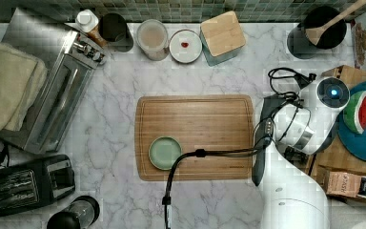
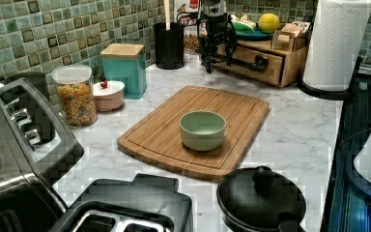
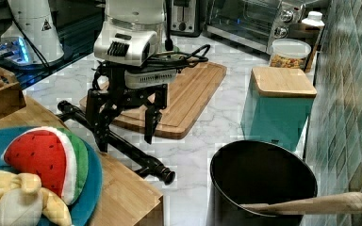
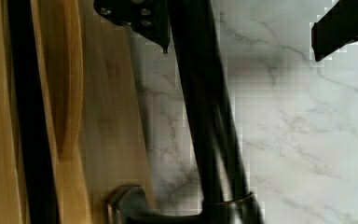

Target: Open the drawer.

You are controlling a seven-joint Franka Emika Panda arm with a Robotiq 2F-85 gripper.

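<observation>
The drawer (image 2: 251, 60) sits in the upper right of the left view, under a blue plate of toy fruit, in a light-wood box at the back of the marble surface (image 2: 299, 130). It looks shut, or nearly so. Its long black bar handle (image 3: 122, 143) runs diagonally across the lower middle of the right view, standing off the wooden front on posts.

The end effector (image 3: 125, 125) hangs over that bar with its fingers spread wide, one on each side of it, tips about level with the bar; in the wrist view the bar (image 4: 205, 116) passes between the two dark fingertips (image 4: 142, 18).

To do this well, I'd say the fingers should close squarely on the bar near its middle, away from the end posts, so the pull does not twist the drawer. The pull should then go straight out along the drawer's travel, toward the cutting board (image 3: 188, 96), level and steady, since the box may slide on the marble if jerked.
</observation>
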